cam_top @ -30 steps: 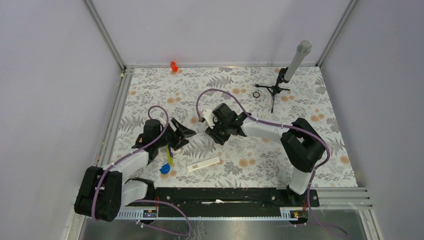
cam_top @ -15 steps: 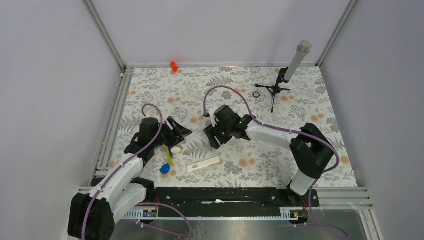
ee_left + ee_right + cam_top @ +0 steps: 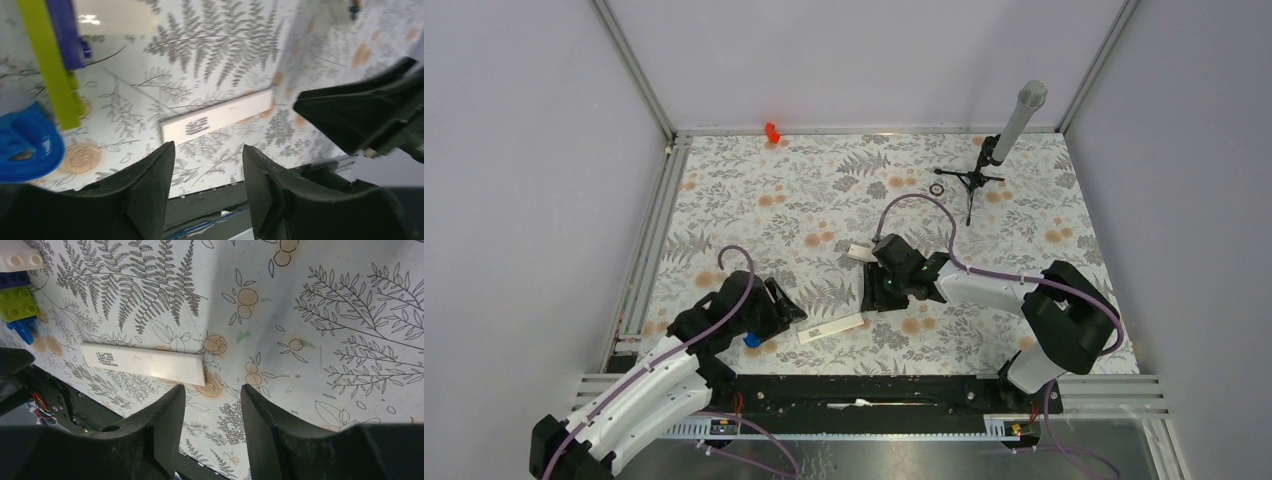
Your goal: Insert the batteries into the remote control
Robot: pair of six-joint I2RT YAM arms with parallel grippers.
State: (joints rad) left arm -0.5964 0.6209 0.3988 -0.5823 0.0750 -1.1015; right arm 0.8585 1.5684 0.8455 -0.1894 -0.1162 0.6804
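Note:
The remote control (image 3: 831, 327) is a slim white bar with small grey marks, lying flat on the floral mat near the front edge. It also shows in the left wrist view (image 3: 217, 116) and the right wrist view (image 3: 145, 362). My left gripper (image 3: 792, 308) is open and empty, just left of the remote, with jaws apart in its wrist view (image 3: 208, 147). My right gripper (image 3: 872, 300) is open and empty, just right of the remote's end (image 3: 212, 390). No batteries are in view.
A yellow, white and blue toy cluster (image 3: 752, 340) lies under the left arm and shows in both wrist views (image 3: 50, 65) (image 3: 17, 295). A small black ring (image 3: 937, 189), a microphone stand (image 3: 984, 170) and a red object (image 3: 771, 131) are at the back. A black rail (image 3: 864, 390) runs along the front.
Both grippers have moved from mid-mat toward the front edge and now flank the remote. The right arm swung right and nearer; the left arm came nearer too.

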